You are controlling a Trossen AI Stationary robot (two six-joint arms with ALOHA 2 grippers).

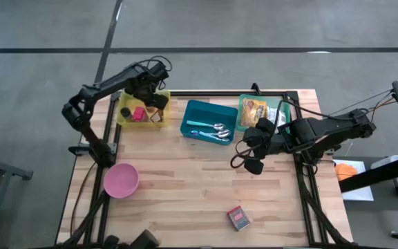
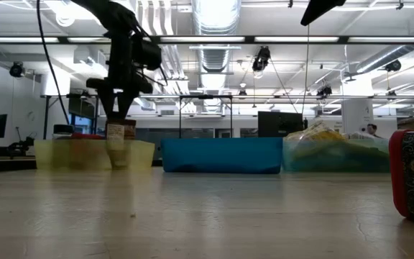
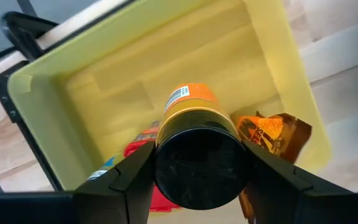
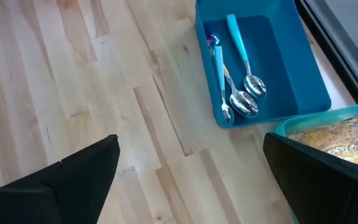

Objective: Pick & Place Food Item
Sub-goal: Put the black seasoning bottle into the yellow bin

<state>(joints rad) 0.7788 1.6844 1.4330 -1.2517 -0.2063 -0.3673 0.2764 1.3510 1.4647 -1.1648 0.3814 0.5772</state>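
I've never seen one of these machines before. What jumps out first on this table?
The left gripper is clamped on a cylindrical container with a black lid and orange label, holding it over the yellow bin at the table's back left corner. Next to that bin, a blue tray holds spoons, while the right gripper hangs open above bare wood near the middle. A pink bowl sits alone at the left edge.

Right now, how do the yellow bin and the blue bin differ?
The yellow bin holds packaged food, and the left end effector grips a jar above it; the blue bin holds cutlery, with no arm over it. Both are open trays at the table's far edge.
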